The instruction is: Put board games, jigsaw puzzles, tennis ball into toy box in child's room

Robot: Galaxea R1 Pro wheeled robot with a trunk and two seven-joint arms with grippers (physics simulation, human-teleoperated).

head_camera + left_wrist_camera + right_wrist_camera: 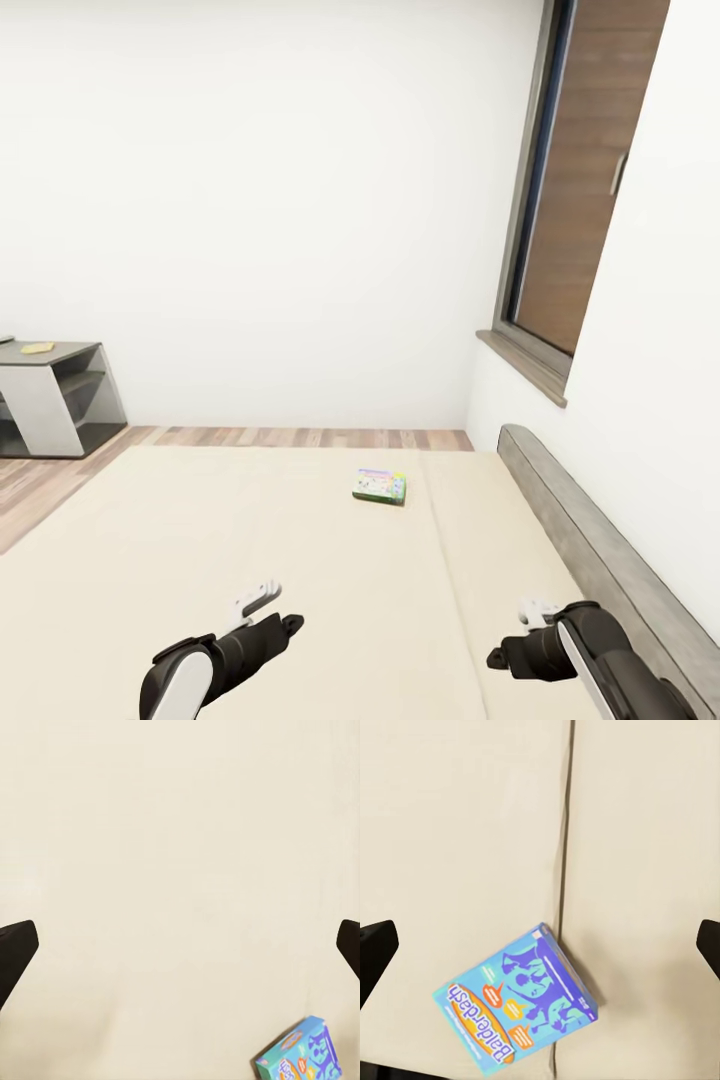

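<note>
The bed (250,540) takes most of the scene: a broad beige mattress, plain and soft-looking, with a seam running along it and a grey upholstered headboard (590,540) just outboard of the right gripper (530,612). Both arms hang low over the mattress. The left gripper (258,595) hovers over bare fabric with its dark fingertips (15,952) wide apart and nothing between them. The right gripper's fingers (375,956) likewise stand well apart and empty.

Directly beneath the right gripper, lying across the mattress seam, is the blue board game (517,1001), a flat printed box marked "Balderdash". It sits slightly askew to the fingers and appears a little tipped into the seam. Off to the side of the left gripper the same box shows at the frame's edge. Farther ahead of both grippers, near the far edge of the mattress, rests a second board game (380,486), green-edged and lying flat.

Each box is probably light, stiff cardboard with a glossy, somewhat slippery print. Pinching across the short width, on the side walls, seems the safest hold. The yielding mattress may let a box sink or slide under pressure.

Beyond the bed lie wood-plank floor (310,437), white walls, a grey table (55,395) far beyond the left gripper, and a window with a frame and sill.
</note>
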